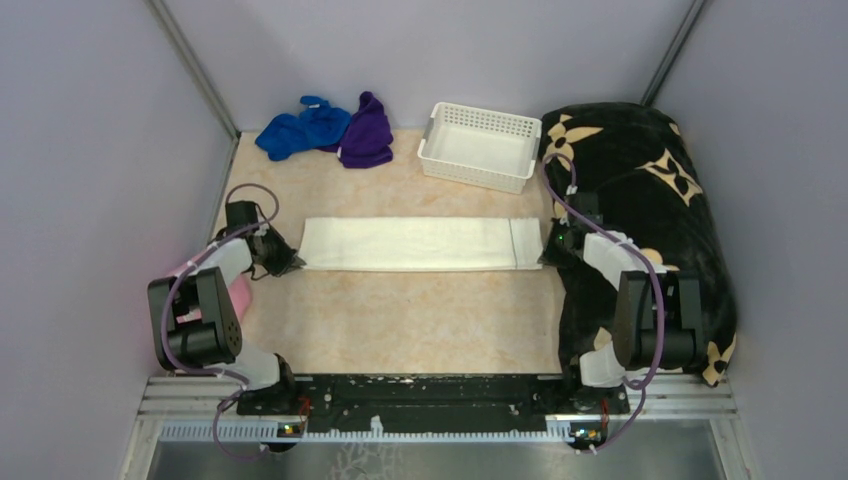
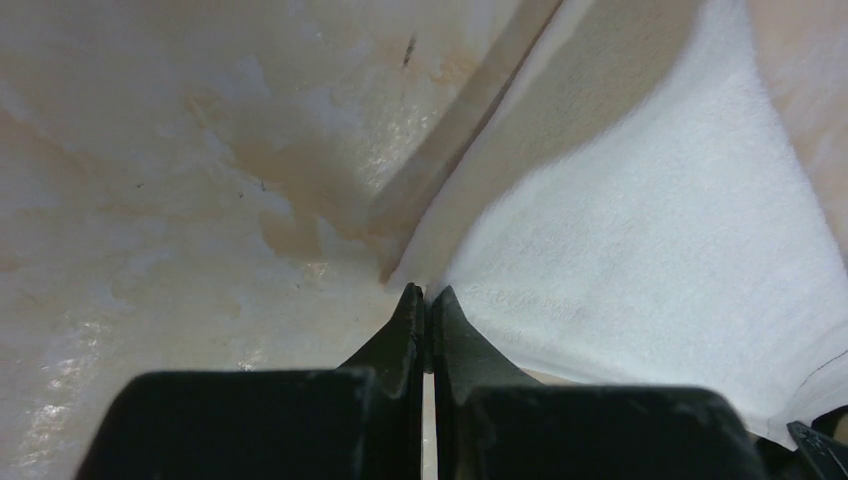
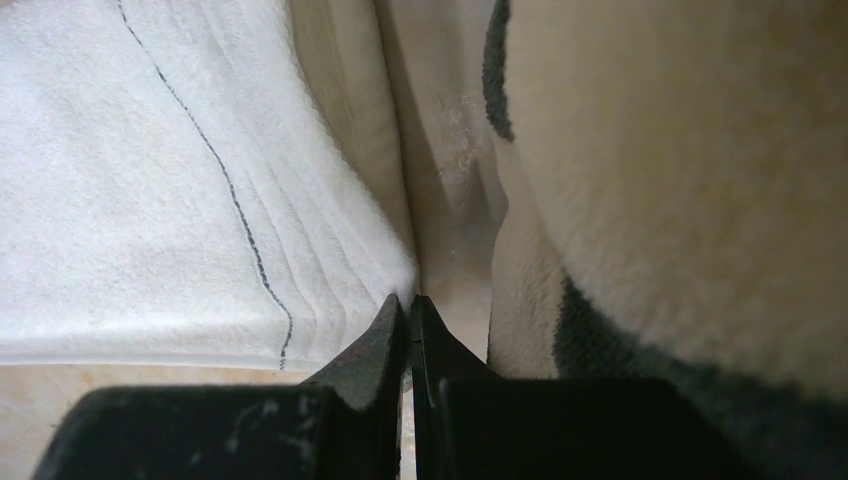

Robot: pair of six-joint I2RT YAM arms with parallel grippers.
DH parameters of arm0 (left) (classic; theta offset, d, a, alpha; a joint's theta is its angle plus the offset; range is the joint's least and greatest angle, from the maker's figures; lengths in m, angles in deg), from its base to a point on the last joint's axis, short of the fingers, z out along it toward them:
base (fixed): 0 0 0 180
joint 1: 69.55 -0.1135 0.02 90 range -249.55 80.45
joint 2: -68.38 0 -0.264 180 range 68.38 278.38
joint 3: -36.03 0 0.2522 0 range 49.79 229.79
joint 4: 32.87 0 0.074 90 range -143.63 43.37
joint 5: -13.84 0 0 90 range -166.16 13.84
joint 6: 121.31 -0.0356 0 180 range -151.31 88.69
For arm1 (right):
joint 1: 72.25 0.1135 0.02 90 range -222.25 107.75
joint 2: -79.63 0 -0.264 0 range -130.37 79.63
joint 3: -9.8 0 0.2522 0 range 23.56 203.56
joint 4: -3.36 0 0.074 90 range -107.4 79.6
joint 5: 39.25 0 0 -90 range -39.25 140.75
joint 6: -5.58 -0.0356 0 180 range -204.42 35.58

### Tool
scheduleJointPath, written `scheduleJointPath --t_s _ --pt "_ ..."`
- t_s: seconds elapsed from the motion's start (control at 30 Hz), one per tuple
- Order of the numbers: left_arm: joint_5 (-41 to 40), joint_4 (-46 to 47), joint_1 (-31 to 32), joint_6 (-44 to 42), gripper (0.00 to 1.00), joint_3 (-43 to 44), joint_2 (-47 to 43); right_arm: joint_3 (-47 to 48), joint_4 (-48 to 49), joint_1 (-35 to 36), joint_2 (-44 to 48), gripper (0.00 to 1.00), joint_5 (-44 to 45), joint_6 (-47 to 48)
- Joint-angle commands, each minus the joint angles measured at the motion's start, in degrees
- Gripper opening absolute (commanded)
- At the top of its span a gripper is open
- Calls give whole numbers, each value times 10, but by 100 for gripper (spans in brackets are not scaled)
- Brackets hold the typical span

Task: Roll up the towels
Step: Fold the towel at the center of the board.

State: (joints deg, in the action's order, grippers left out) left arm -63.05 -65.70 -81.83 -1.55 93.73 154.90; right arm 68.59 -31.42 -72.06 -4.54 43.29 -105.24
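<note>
Across the middle of the marbled counter point(image 1: 400, 320), a cream-white towel point(image 1: 420, 243) is laid flat, stretched lengthwise from left to right. The left hand point(image 1: 292, 262) is set at its left end and the right hand point(image 1: 547, 256) at its right end; each is seen with fingers pressed together, tips at a towel corner, and whether cloth is pinched cannot be told. At the far left, a bright blue towel point(image 1: 300, 127) and a dark purple towel point(image 1: 367, 132) are heaped, touching. A white basket point(image 1: 480, 146) is placed far right of centre, beside a black flowered blanket point(image 1: 650, 200).
</note>
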Motion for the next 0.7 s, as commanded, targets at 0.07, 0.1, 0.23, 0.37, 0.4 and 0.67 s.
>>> scheduleJointPath --t_s 0.07,0.1,0.23,0.37,0.4,0.67 --pt "7 4 -6 -10 1 81 -17 73 -18 -8 23 0 8 -13" --pt "11 4 -6 -8 1 98 -8 89 -19 -8 18 0 11 -13" --pt "25 -2 -6 -2 1 171 39 162 -19 -8 -19 0 28 -14" --pt "33 11 -6 -2 1 230 72 218 -17 -7 -52 0 30 -18" --pt "38 17 -6 1 1 241 78 224 -10 -7 -57 0 27 -19" --pt "69 33 -6 15 2 226 92 212 -14 -8 -68 0 11 -13"
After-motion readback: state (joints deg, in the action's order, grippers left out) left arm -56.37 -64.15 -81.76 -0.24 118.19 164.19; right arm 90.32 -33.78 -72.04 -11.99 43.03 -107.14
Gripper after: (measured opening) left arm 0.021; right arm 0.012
